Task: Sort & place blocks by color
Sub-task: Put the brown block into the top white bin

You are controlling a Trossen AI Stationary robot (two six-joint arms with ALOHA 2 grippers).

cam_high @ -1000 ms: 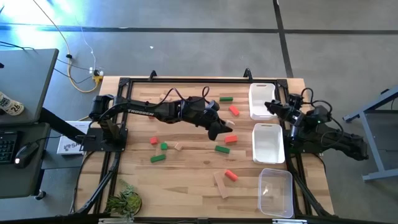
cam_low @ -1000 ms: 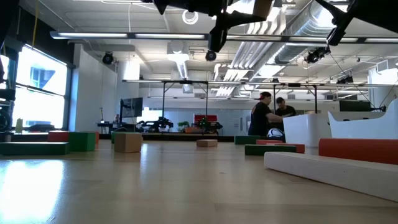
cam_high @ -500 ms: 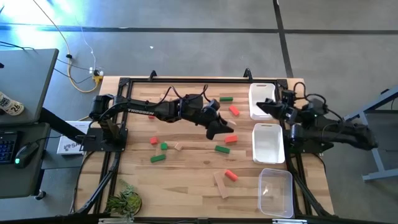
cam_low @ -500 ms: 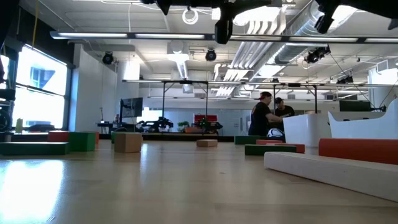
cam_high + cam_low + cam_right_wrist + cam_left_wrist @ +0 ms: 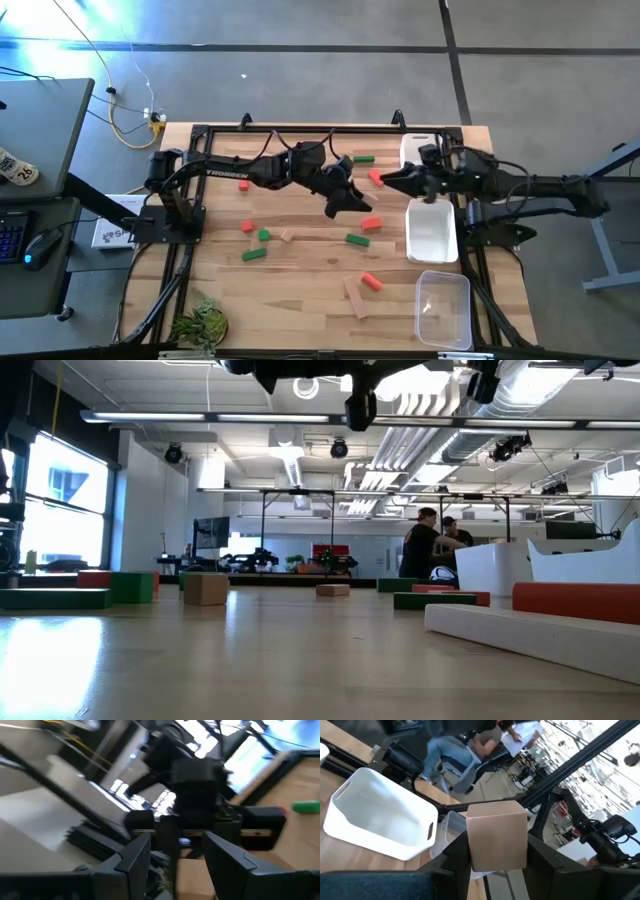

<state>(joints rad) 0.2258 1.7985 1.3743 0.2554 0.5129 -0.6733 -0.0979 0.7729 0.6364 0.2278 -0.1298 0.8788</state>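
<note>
Red, green and tan blocks lie scattered on the wooden table, among them a red block, a green block and a long tan bar. Above mid-table my left gripper is shut on a tan cube, lifted clear. My right gripper hangs open and empty just to the right of it, pointing at it; its own wrist view shows the open fingers facing my left arm. My left gripper pinches the tan cube between its two fingers, one on each of two opposite side faces. The fingers lie about level and point toward the table's right side. The cube sits upright in the hold, clear of the table.
Two white trays and a clear tray line the right edge. A small plant stands at the near left corner. People sit in the room beyond the table.
My right gripper has risen and swung from over the trays at the right edge toward mid-table, up to the left gripper, staying open. My left gripper has turned a little toward the far edge, still holding the tan cube.
</note>
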